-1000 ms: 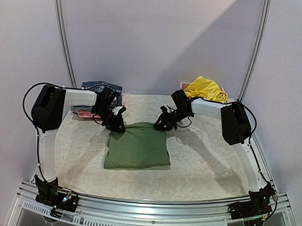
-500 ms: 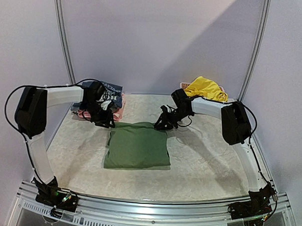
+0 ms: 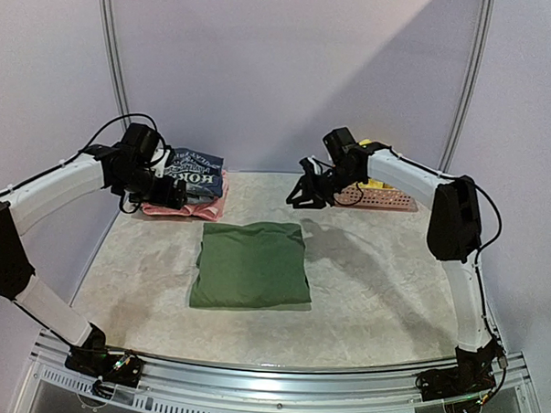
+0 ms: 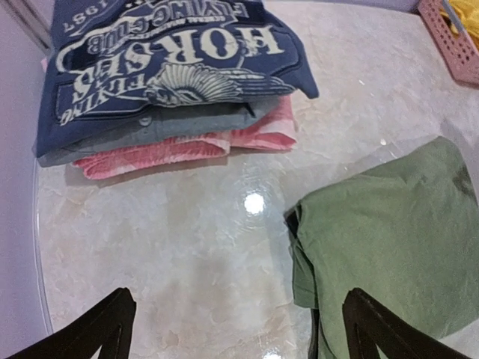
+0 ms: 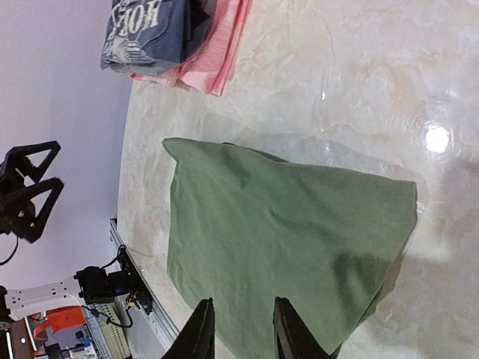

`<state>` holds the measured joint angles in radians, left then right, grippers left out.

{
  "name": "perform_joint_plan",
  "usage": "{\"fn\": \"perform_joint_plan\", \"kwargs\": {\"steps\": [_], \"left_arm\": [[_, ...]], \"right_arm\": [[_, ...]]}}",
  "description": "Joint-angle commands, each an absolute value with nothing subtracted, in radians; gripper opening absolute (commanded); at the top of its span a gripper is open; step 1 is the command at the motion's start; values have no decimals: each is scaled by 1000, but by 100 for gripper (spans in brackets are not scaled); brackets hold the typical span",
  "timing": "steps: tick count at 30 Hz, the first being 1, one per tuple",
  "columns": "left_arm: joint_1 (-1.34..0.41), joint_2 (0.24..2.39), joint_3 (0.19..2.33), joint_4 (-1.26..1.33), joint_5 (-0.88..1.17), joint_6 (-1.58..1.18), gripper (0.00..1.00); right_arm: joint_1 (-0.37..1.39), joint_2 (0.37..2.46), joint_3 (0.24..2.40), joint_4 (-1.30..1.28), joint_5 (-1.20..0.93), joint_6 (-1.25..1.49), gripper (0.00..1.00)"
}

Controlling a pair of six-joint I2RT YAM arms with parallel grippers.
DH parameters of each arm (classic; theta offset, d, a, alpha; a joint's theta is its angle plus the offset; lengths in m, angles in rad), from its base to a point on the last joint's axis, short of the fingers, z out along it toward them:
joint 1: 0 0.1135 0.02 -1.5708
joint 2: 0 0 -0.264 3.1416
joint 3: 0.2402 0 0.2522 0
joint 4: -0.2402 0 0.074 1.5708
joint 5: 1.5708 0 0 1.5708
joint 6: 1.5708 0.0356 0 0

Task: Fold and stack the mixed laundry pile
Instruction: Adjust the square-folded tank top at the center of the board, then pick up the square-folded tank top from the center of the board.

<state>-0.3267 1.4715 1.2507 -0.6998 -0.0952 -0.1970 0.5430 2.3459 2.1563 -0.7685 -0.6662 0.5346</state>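
Fingers [image 4: 112,325] of the left gripper [image 4: 243,329] are seen spread wide at the lower corners of the left wrist view, with nothing between them. In the overhead view this gripper [image 3: 169,193] is placed at the left centre of the frame, beside a stack of folded clothes.

Fingers [image 5: 198,333] of the right gripper [image 5: 241,307] are seen slightly apart at the lower edge of the right wrist view, and no cloth is clamped. From overhead, this gripper [image 3: 308,191] is held above the table [image 3: 372,293], right of centre in the upper half.

The olive-green shirt [image 3: 252,265] is found folded into a rough rectangle, lying flat at the centre of the frame, apart from both grippers.

The stack is topped by a navy printed shirt [image 3: 193,166], with a grey layer and a pink garment [image 3: 188,209] beneath it.

A pink lattice basket [image 3: 385,200] is noted at the upper right, partly hidden by the right arm. A yellow garment [image 4: 460,15] is seen inside it; its shape cannot be made out
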Motion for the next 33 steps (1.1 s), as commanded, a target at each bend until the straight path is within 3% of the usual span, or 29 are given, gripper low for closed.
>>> {"fn": "perform_joint_plan", "kwargs": {"steps": [1, 11, 21, 33], "left_arm": [[-307, 1421, 1165, -566, -239, -304, 100], [-264, 1499, 1159, -522, 149, -207, 99], [-262, 1623, 1138, -554, 289, -85, 94], [-270, 1837, 1235, -568, 330, -33, 87]], "right_arm": [[543, 2200, 2059, -812, -595, 479, 27], [545, 2004, 1779, -791, -526, 465, 27], [544, 1837, 1547, -778, -464, 476, 29], [542, 1772, 1462, -790, -405, 489, 61]]}}
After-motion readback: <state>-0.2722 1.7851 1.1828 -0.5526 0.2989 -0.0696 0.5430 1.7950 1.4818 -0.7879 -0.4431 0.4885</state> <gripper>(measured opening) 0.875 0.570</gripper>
